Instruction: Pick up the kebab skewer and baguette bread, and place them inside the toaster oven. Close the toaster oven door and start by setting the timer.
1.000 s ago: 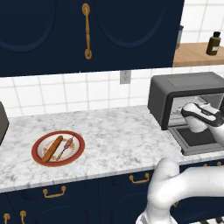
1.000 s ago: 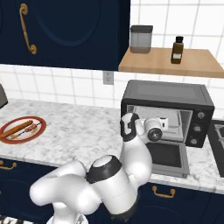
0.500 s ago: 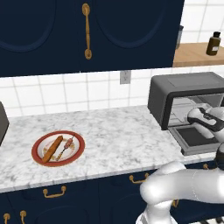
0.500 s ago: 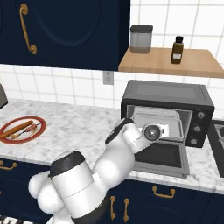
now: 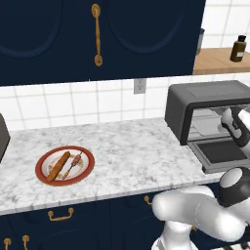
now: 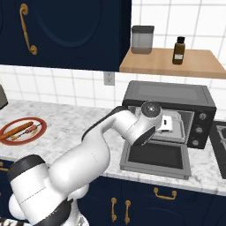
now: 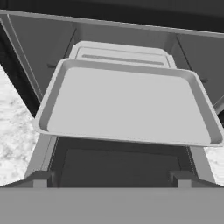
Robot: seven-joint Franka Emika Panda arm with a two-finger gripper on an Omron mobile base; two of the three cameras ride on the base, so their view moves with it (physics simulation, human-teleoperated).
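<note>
- The toaster oven [image 6: 170, 103] is sitting on the marble counter [image 5: 132, 151] at its right end, under a wooden shelf [image 6: 172, 64].
- The toaster oven door [image 6: 154, 159] is hanging fully dropped, lying flat out over the counter edge, glass facing up.
- A pale grey tray [image 7: 127, 105] is sticking partway out of the oven mouth over the lowered door, as the hand view is showing; a 2nd pale tray or rack edge is showing behind it, deeper in the cavity.
- The gripper [image 6: 167, 124] is hovering in front of the open oven mouth, just above the door, pointing in toward the cavity.
- Its fingers are barely showing in the pictures; the jaws are standing spread wide, nothing between them.
- The kebab skewer [image 5: 74, 162] is lying on a red-rimmed plate [image 5: 49, 178] at the far left of the counter, well apart from the oven.
- The baguette bread [image 5: 58, 165] is lying on the same plate, just beside the skewer on its left, both angled the same way.
- From the right base view, the plate with the loaf and skewer is sitting at the left edge of the frame.
- A dark bottle [image 6: 178, 50] and a grey canister [image 6: 142, 39] are standing on the shelf above the oven.
- The oven's 3 round knobs [image 6: 197, 129] are showing down its right front panel.
- Dark blue cabinets [image 5: 97, 39] with brass handles are hanging above the counter.
</note>
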